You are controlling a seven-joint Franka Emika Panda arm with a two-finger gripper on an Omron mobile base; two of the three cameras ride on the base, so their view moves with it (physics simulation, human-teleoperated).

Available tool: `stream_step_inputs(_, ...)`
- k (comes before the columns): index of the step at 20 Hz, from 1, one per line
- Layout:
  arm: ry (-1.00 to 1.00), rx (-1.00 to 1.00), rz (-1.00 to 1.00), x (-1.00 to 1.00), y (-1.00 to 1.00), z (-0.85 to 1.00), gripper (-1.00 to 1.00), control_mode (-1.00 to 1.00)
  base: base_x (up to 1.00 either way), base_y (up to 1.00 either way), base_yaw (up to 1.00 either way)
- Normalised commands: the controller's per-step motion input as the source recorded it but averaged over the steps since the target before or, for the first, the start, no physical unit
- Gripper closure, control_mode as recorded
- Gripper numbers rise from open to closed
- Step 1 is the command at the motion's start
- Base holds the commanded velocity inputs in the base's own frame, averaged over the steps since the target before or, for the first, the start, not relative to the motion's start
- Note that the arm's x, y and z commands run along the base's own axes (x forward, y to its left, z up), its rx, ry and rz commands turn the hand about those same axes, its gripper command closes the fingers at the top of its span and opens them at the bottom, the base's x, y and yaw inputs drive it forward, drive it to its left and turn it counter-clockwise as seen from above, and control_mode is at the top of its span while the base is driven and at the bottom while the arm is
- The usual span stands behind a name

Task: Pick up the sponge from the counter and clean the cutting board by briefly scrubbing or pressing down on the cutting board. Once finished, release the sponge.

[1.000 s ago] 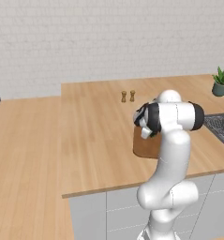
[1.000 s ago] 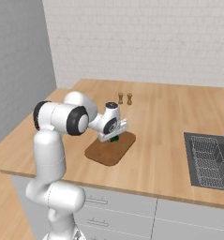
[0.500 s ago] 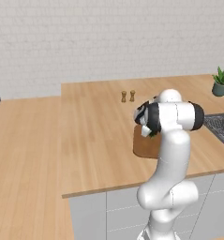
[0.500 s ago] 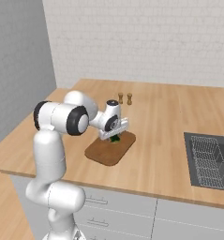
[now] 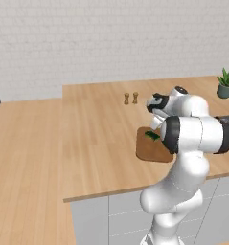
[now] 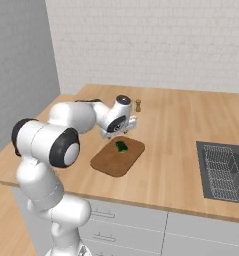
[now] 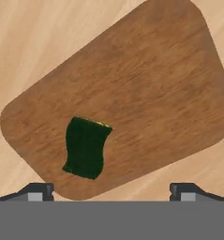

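The counter (image 6: 191,130) is a broad light wood-plank top, and it carries the cutting board (image 7: 146,93), a flat reddish-brown slab with rounded corners lying near the front edge. By its look the board is stiff and hard, a firm base to press against. The sponge (image 7: 85,147) lies flat on the board, dark green face up, toward one end and inside the rim. The pincer (image 6: 125,129) hangs above the board with its fingertips (image 7: 36,191) wide apart and nothing between them, clear of the sponge. The sponge is judged light and soft; its edges look slightly bowed, so it would likely squash under a grip. A hold across its two longer sides, low on the block, seems safest.
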Motion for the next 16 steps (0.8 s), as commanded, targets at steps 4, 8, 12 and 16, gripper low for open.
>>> stream_step_inputs(4, -0.08, 0.44, 0.15, -0.67, 0.00, 1.00, -1.00, -1.00, 0.00, 0.00, 0.00)
stream_step_inputs(8, -0.16, 0.46, 0.23, -0.92, 0.00, 1.00, -1.00, -1.00, 0.00, 0.00, 0.00)
stream_step_inputs(12, -0.32, 0.34, 0.21, -1.00, 0.00, 0.91, -1.00, -1.00, 0.00, 0.00, 0.00)
stream_step_inputs(16, -0.42, 0.28, 0.14, -1.00, 0.00, 0.79, -1.00, -1.00, 0.00, 0.00, 0.00)
